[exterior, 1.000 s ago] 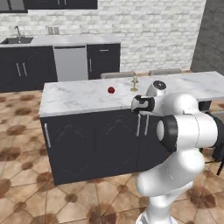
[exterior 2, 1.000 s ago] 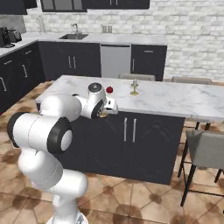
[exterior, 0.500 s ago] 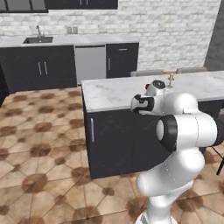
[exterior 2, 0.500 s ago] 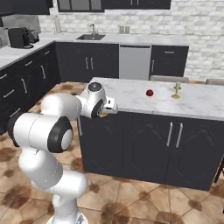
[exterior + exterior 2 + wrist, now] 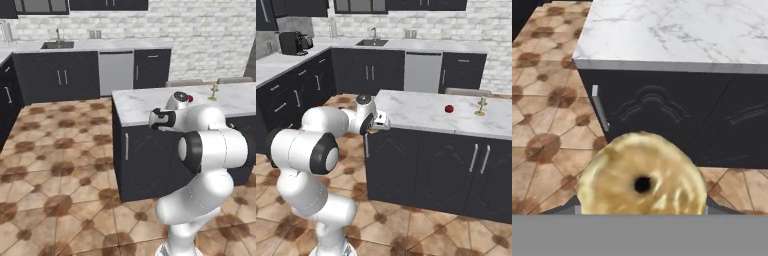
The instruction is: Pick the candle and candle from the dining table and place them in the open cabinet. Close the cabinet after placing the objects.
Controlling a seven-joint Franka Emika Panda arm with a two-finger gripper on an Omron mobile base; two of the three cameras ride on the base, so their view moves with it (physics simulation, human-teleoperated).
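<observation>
On dining table [image 5: 421,112]: one candlestick candle [image 5: 481,106], one apple [image 5: 449,108], pincer [image 5: 642,207] gripping one golden candle [image 5: 642,175]

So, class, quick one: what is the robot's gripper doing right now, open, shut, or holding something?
Gripper: closed on the squat golden-tan candle, which sits between its fingertips in the hand view.

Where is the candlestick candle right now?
On the dining table, toward its far right in the right base view: the candlestick candle stands just right of the red apple.
</observation>
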